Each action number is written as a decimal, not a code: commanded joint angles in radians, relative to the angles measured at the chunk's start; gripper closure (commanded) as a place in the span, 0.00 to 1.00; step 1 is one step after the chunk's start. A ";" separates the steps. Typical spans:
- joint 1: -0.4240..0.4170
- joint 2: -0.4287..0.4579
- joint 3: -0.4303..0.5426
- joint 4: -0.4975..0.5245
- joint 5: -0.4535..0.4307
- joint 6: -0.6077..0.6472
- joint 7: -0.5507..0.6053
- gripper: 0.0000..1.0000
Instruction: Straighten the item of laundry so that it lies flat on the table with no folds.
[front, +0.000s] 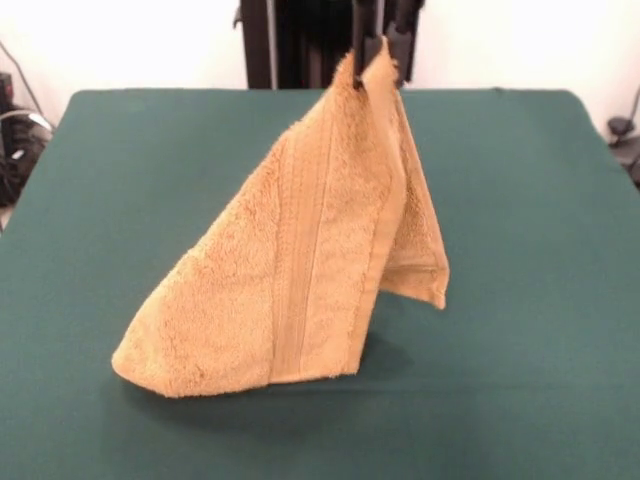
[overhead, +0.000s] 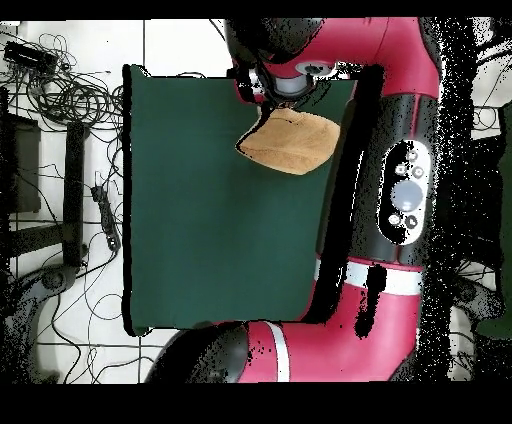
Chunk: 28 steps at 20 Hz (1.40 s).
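Tool (front: 375, 55) first: mine is up at the top of the front view, with its two dark fingers pinched tight on the top corner of the towel. Nothing else is in its grip.

My big red and black arm (overhead: 400, 190) fills one side of the overhead view and bends round over the towel.

Under it all is the tabletop (front: 520, 200), wide and dark green. It is much bigger than the towel, so I have lots of room to lay the towel out.

Next comes the towel (front: 290, 270). It is orange-tan and fluffy, and it hangs from my tool like a little tent. Its top corner is high in the air. Its bottom edge sits on the tabletop, near the middle. One side flap hangs free in the air behind and does not touch the cloth below. A ribbed band (front: 297, 260) runs down the front of the towel, from near the top to the bottom edge.

How far along am I? I think not very far. The towel is lifted and folded over on itself, so it is not flat yet. I judge that I must pull it sideways and lower it, so it opens out. Then I must let go and check for folds.
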 joint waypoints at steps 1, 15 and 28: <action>0.002 -0.047 -0.005 0.194 0.046 -0.001 0.158 1.00; -0.012 -0.086 -0.046 0.231 0.096 0.004 0.219 1.00; 0.004 -0.063 -0.074 0.182 0.091 0.056 0.185 1.00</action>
